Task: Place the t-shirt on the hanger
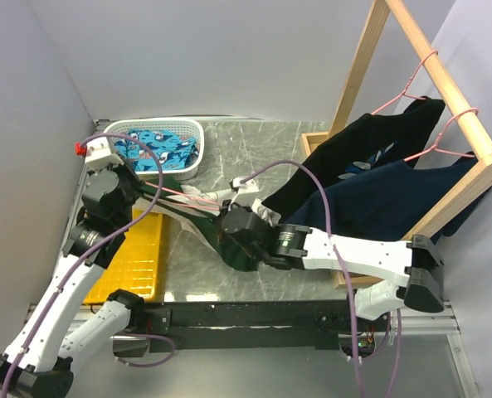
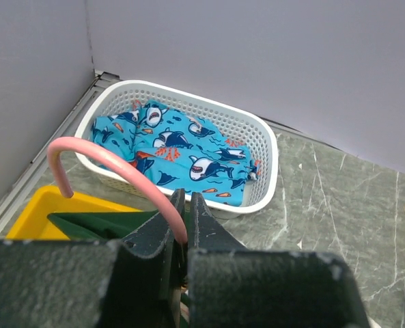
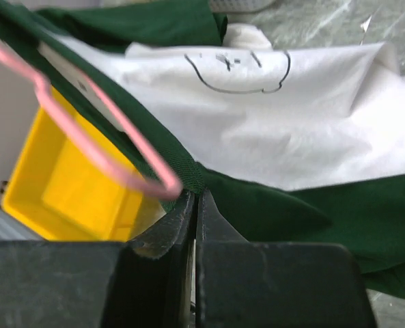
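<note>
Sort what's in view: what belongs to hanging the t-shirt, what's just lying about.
Job: t-shirt, pink hanger, left end effector, right end effector.
Lying about: white basket, shark-print cloth, yellow bin, wooden rack, hung dark garments.

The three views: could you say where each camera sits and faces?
Top external: above, behind the robot, looking down at the table; left arm, right arm show.
Left wrist: faces the basket; left gripper shut on the hanger.
Right wrist: faces the t-shirt; right gripper shut on it.
Both wrists share the hanger, yellow bin.
</note>
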`<action>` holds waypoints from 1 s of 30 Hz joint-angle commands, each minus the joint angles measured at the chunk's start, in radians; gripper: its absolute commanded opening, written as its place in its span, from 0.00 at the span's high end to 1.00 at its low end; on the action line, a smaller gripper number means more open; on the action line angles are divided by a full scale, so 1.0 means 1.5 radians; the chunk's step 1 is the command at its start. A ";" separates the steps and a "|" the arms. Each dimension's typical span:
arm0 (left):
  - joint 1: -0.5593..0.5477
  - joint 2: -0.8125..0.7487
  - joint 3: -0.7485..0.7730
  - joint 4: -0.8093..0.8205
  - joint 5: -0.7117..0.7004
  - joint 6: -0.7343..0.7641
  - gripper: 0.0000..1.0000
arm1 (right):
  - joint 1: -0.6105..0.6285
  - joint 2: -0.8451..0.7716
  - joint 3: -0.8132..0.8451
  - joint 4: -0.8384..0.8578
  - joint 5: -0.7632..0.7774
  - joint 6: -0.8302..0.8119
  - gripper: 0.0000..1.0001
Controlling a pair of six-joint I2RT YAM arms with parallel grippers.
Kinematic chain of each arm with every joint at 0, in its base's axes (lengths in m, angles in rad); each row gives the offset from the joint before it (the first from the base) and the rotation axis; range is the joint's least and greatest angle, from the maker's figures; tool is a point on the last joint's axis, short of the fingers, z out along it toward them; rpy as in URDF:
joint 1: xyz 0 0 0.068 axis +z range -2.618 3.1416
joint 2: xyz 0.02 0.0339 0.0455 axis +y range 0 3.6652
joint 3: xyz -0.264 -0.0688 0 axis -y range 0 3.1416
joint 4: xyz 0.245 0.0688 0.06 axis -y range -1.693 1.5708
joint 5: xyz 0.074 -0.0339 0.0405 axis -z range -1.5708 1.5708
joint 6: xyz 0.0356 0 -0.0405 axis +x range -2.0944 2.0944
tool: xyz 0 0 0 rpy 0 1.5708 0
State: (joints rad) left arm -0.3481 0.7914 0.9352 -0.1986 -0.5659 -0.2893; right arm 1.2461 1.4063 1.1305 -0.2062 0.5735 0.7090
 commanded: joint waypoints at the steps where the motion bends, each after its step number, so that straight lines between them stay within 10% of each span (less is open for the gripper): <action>1: 0.009 -0.031 -0.006 0.059 -0.045 0.042 0.99 | -0.024 -0.057 0.002 -0.034 -0.016 -0.003 1.00; 30: 0.006 0.006 0.011 0.099 -0.046 0.099 0.99 | -0.063 -0.103 0.142 -0.144 -0.061 -0.084 1.00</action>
State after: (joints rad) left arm -0.3485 0.8135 0.9260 -0.1341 -0.6067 -0.2249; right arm 1.1423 1.2362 1.2114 -0.3580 0.4511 0.6510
